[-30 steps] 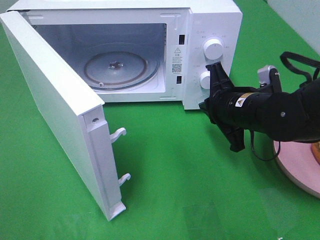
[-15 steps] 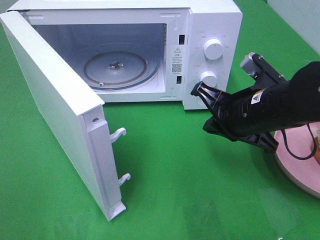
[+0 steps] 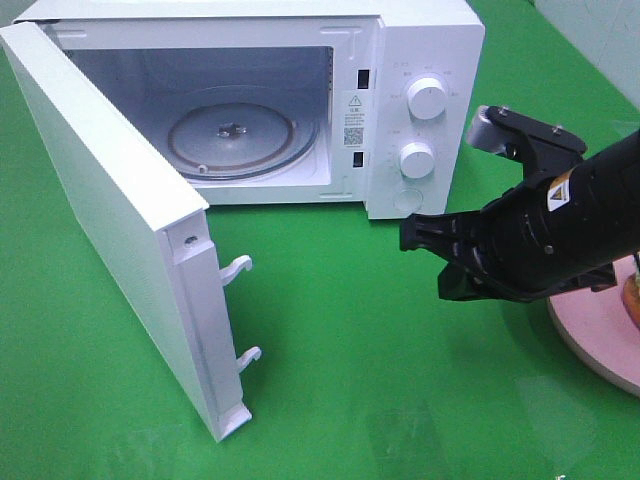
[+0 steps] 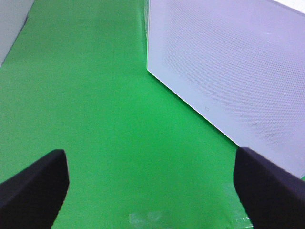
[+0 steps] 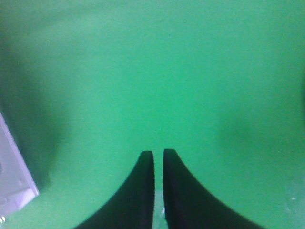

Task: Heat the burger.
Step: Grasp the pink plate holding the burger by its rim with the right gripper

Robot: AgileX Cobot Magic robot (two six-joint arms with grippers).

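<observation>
- The burger [image 3: 633, 297] shows only as an orange-brown sliver at the right edge of the high view; the frame cuts off the rest. It sits on a pink plate [image 3: 590, 335] at the lower right, well apart from the microwave.
- The microwave [image 3: 430, 40] stands at the top of the frame on the green desk [image 3: 350, 360]. Its door [image 3: 100, 200] is swung wide open toward the lower left.
- Inside, the glass turntable [image 3: 232, 135] is bare.
- Two white dials [image 3: 427, 98] sit one above the other on the panel right of the cavity.
- The black right arm [image 3: 560, 230] reaches in from the right edge, its front end pointing left and hanging over the desk below the dials, between the microwave and the plate.
- The right fingers [image 5: 143, 181] are almost together, with only a thin slit of green between them; they hold nothing.
- The left fingers [image 4: 33, 186] stand wide apart in the lower corners of their wrist view, with nothing between them but green desk. The door's white dotted outer face fills the upper right of that view.
</observation>
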